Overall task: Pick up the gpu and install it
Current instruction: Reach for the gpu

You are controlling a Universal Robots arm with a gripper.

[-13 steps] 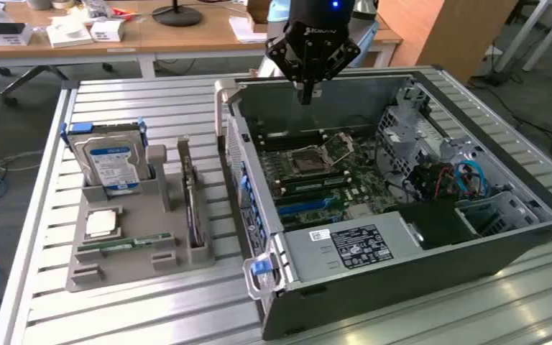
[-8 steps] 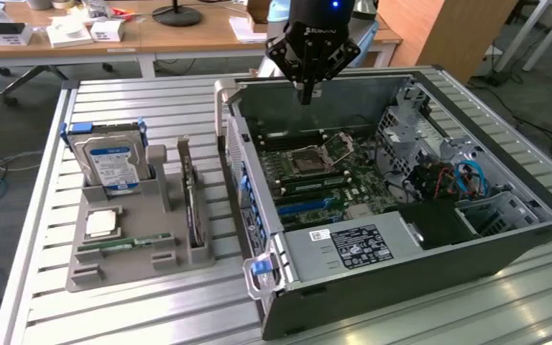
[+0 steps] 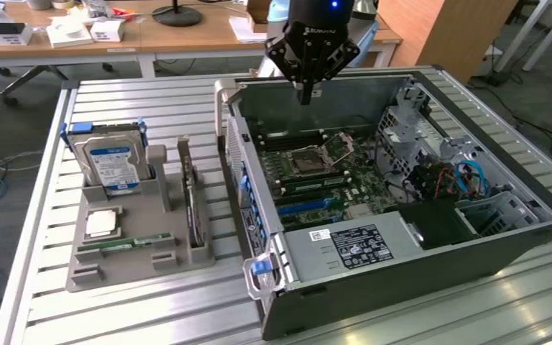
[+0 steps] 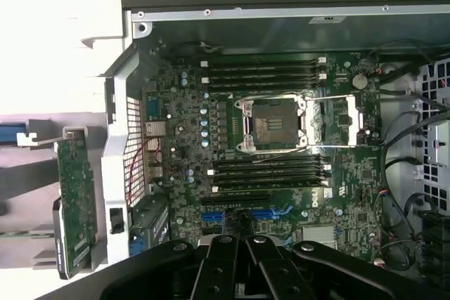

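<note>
The gpu [image 3: 193, 208] stands unpicked in the holder [image 3: 123, 267] at its case-side edge, while the gripper [image 3: 305, 97], jaws together and empty, hangs over the open case [image 3: 401, 284].

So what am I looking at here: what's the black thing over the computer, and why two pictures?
That black thing is a robot arm's gripper, its hand, hanging over an open computer case with fingers shut, holding nothing. One picture comes from a camera off to the side; the other from a camera on the arm's wrist, looking down at the green motherboard. Beside the case, on the slatted table, a grey holder carries parts: a hard drive with a blue label, a memory stick, and the gpu standing on edge in its slot, untouched.
</note>
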